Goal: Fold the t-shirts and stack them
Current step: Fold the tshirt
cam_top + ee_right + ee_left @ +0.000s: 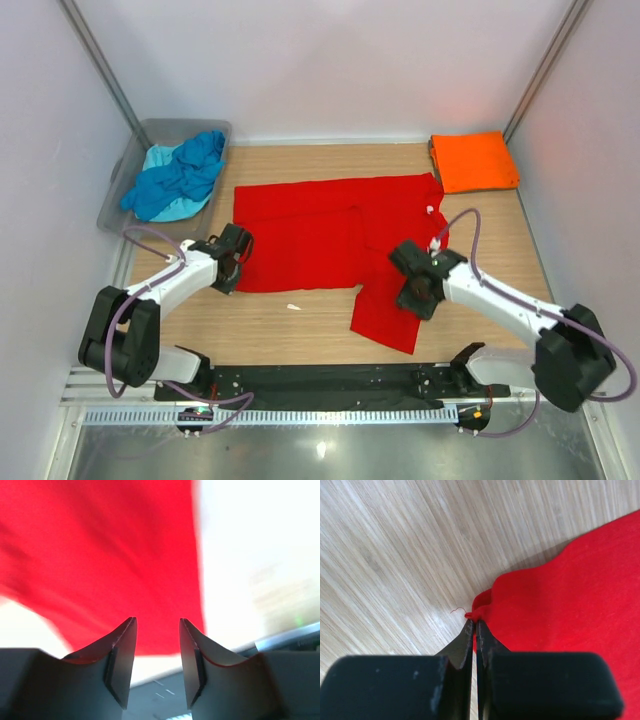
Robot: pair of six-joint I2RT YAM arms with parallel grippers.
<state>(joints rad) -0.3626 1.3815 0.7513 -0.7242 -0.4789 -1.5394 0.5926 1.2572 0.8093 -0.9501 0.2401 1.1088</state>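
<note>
The left pincer (pixel 474 622) is pressed together on a small fold at the edge of the red t-shirt (pixel 570 595). The cloth bunches into a little nub just past the tips, and a loose thread (pixel 457 611) curls onto the worktop (pixel 395 555) beside it. In the top view this grip sits at the lower left corner of the spread shirt.

The right pincer (pixel 157 621) stands spread with nothing between its jaws. Blurred red cloth fills its wrist view, and from above it hangs over the flap that trails toward the lower right of centre.

The rest of the red t-shirt lies mostly flat across the middle of the worktop. An orange t-shirt (pixel 474 162) lies folded at the upper right. A blue t-shirt (pixel 185 172) and a pale turquoise t-shirt (pixel 160 158) sit crumpled in the grey tub (pixel 116 190) at the upper left.

The red cloth looks light, limp and thin, so a narrow pinch at a hem or corner should hold it. Lifted from one point it would likely sag and drag. Two corners of the same edge look like the better places to take hold.
</note>
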